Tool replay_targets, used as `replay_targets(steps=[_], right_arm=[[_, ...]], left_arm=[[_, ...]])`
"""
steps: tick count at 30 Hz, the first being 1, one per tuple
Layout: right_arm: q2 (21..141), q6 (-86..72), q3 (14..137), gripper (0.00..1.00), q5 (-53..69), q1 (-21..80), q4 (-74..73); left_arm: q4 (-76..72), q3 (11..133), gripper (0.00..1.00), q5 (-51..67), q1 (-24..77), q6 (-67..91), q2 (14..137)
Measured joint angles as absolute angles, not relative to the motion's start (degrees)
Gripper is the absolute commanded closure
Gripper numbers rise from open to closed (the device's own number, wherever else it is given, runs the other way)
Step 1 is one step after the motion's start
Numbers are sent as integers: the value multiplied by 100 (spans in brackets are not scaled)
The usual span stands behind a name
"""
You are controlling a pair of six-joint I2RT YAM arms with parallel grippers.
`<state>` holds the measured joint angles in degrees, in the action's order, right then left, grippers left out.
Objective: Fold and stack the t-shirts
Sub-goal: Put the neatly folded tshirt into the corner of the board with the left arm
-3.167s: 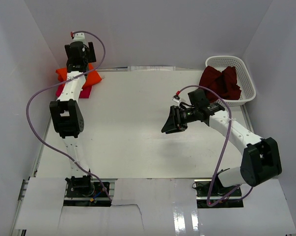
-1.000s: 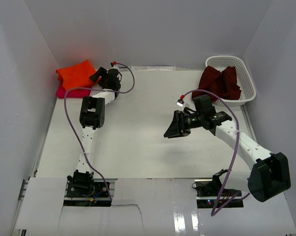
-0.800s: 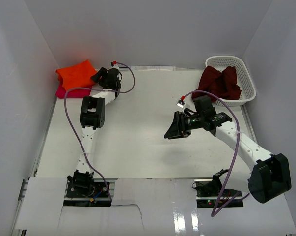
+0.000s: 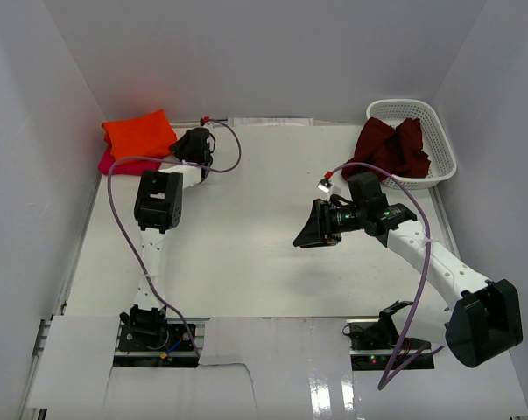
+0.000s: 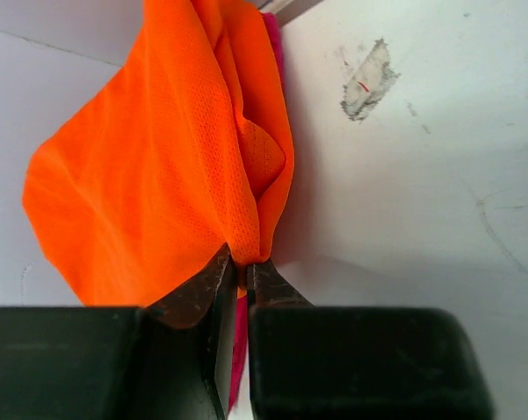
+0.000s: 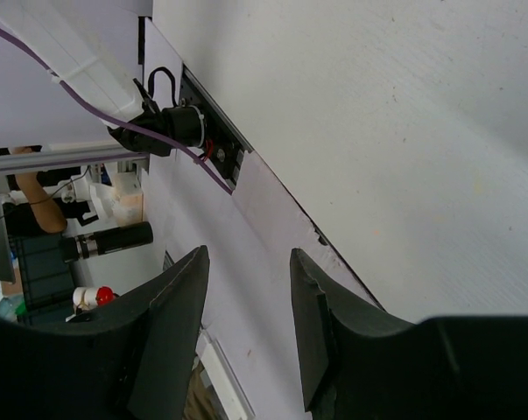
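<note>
A folded orange t-shirt [image 4: 139, 134] lies on a magenta-pink t-shirt [image 4: 115, 164] in the far left corner of the table. My left gripper [image 4: 178, 147] reaches the stack from its right side. In the left wrist view my left gripper [image 5: 242, 262] is shut on the orange t-shirt [image 5: 158, 175] at a folded edge, and a strip of the magenta-pink t-shirt [image 5: 238, 350] shows below the jaws. A dark maroon t-shirt [image 4: 393, 147] sits bunched in the white basket [image 4: 442, 140]. My right gripper [image 4: 309, 229] hovers open over mid-table, nothing between its fingers [image 6: 180, 289].
The white lattice basket stands at the far right corner against the wall. Purple cables loop from both arms. White walls close in the table on three sides. A scuff mark [image 5: 369, 79] shows on the table beside the stack.
My left gripper has gone from open to shut on the orange t-shirt's edge, nudging closer to the stack. The right arm has barely shifted.
</note>
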<state>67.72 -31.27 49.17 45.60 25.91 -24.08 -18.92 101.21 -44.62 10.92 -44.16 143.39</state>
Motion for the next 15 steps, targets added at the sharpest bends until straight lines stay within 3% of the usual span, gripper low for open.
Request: replay_targets(steps=[15], right_arm=[[6608,-3138,4886,52,4565,2591,-2379]], left_arm=[[-1850,9821,89,-4366,1061,-4779,13664]])
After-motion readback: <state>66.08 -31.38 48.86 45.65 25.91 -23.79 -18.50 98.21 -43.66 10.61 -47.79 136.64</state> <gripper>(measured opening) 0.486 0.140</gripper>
